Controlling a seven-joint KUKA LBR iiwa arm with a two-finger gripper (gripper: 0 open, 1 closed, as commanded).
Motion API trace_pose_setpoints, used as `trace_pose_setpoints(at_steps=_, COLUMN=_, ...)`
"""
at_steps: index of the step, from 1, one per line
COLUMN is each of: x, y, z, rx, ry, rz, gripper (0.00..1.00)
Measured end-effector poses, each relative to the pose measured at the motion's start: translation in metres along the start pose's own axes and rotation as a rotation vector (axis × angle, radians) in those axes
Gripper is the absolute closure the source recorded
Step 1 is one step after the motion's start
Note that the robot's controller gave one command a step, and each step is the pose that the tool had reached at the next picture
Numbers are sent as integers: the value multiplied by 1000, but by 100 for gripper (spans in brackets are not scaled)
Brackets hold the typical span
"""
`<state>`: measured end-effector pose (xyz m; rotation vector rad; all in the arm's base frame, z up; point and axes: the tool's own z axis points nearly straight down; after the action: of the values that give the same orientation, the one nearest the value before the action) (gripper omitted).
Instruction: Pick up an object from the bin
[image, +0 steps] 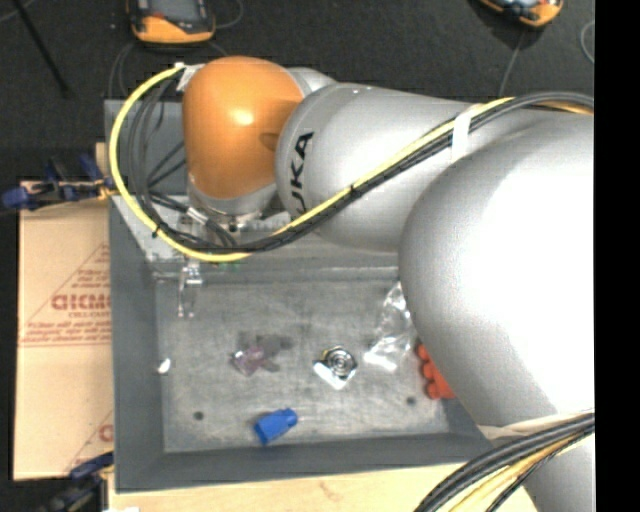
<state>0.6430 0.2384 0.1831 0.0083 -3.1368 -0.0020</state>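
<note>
Fingers (187, 290): open or closed cannot be told. Gripper (189, 308) hangs in upper-left corner of bin (135, 400), well apart from items; isolated blue block (275, 425) likely offers cleanest approach.

Small blue block (275, 425), lying tilted, purple scrap (255, 356) nearby, perhaps plastic

A robotics lab: a KUKA arm (380, 150) reaches over a grey metal bin (135, 330).

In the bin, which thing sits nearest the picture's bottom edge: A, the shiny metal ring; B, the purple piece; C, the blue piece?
C: the blue piece lies lowest, below both the purple piece and the shiny metal ring.
</note>
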Motion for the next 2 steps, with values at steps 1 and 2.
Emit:
trace_pose_setpoints(at_steps=1, x=36, y=-71, z=83, rx=4, ry=-1, rz=-495, gripper=0)
trace_pose_setpoints(at_steps=2, x=88, y=-137, z=108, rx=0, ry=-23, rz=-619, gripper=0)
